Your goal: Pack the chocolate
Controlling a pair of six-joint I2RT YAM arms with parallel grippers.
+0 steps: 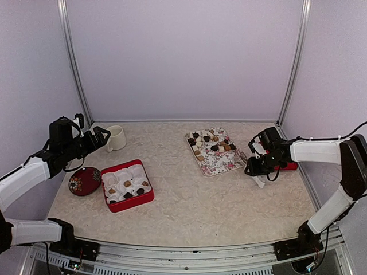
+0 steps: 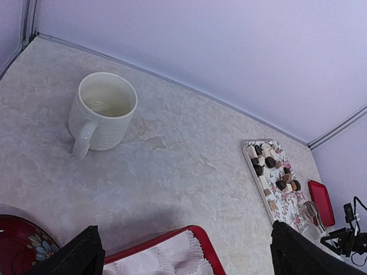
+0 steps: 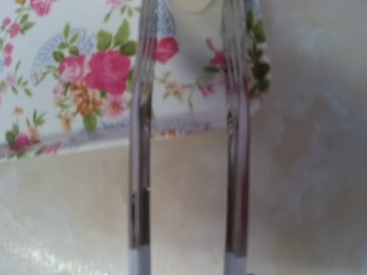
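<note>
The chocolate (image 1: 209, 143), several dark, tan and cream pieces, lies on a floral tray (image 1: 221, 168) at the back right; it also shows in the left wrist view (image 2: 274, 171). A few pieces (image 1: 127, 184) sit in white paper cups inside the red box (image 1: 131, 203). My right gripper (image 1: 258, 166) is by the tray's right corner, shut on metal tongs (image 3: 140, 143). The tong arms stand apart over the tray's edge (image 3: 86, 140), with a cream piece (image 3: 195, 4) at their tips. My left gripper (image 1: 97, 137) is open and empty, raised beyond the red box (image 2: 229, 252).
A cream mug (image 1: 116, 137) stands at the back left, also in the left wrist view (image 2: 103, 112). A dark red oval dish (image 1: 85, 180) lies left of the box. A red lid (image 1: 289, 166) lies by the right wall. Walls close in three sides.
</note>
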